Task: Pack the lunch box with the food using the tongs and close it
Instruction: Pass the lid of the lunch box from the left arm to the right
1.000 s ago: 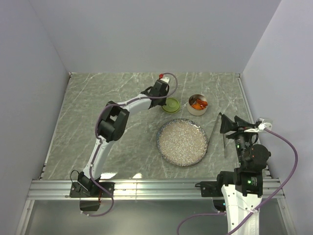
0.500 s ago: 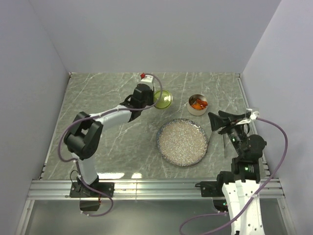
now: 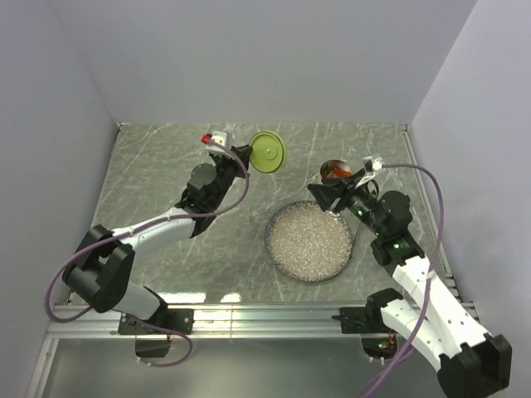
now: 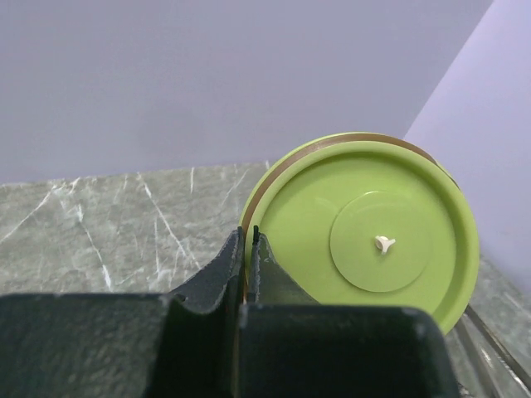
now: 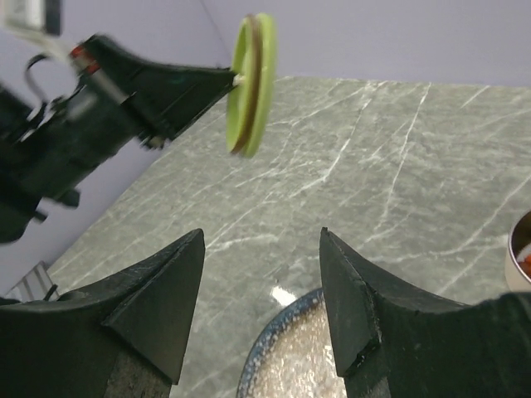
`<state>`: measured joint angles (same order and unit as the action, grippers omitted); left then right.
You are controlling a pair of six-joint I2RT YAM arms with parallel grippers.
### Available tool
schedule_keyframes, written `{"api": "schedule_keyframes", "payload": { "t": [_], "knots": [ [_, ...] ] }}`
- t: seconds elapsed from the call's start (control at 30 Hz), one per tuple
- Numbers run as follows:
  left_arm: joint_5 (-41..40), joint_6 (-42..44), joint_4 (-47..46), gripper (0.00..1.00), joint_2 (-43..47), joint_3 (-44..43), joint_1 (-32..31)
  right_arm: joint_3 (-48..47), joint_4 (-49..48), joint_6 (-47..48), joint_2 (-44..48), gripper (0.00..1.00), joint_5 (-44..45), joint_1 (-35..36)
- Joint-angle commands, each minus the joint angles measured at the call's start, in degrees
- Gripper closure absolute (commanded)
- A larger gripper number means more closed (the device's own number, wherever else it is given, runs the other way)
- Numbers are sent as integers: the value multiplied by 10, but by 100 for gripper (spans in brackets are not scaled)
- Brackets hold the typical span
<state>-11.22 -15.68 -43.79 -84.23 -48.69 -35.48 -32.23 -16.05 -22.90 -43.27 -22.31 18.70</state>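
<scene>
The left gripper (image 3: pixel 247 156) is fully closed on the rim of the flat round lime-green lid (image 3: pixel 267 152). It holds the lid in the air, standing on its edge, over the far part of the grey marble surface (image 3: pixel 149 174). One second ago this lid was low and flat, just beside the tin; the left arm has since carried it up and to the left, so it is now farther from the tin. The large speckled grey plate (image 3: pixel 278 249) in the middle shows no food on it. The right gripper (image 3: pixel 330 195) was at the right side of the surface a second ago and has moved in over the far rim of the plate. Its jaws stand well apart, with nothing between them. Just behind it is the small round steel tin (image 3: pixel 336 168), where orange food pieces (image 3: pixel 335 173) are visible. I cannot see the tongs clearly now. In my judgement the packing is finished and only the closing remains: the lid must come back over the tin.
</scene>
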Motion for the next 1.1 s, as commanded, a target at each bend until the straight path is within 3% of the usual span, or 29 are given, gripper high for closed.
{"api": "schedule_keyframes", "payload": {
  "t": [0.0, 0.33, 0.73, 0.93, 1.07],
  "knots": [
    [7, -8, -85, 100, 42, 28, -9, -46, -78, 3, -31, 36, 14, 20],
    [-30, 0, -108, 100, 86, 69, -61, -71, -149, 2, -98, 36, 9, 66],
    [-50, 26, -106, 100, 66, 48, -103, -111, -135, 38, -157, 37, 13, 95],
    [-25, 19, -87, 100, 70, 40, -105, -136, -104, 85, -197, 70, 6, 104],
    [-19, 12, -14, 100, 71, -3, -105, -142, -81, 130, -213, 94, 23, 106]
  ]
}}
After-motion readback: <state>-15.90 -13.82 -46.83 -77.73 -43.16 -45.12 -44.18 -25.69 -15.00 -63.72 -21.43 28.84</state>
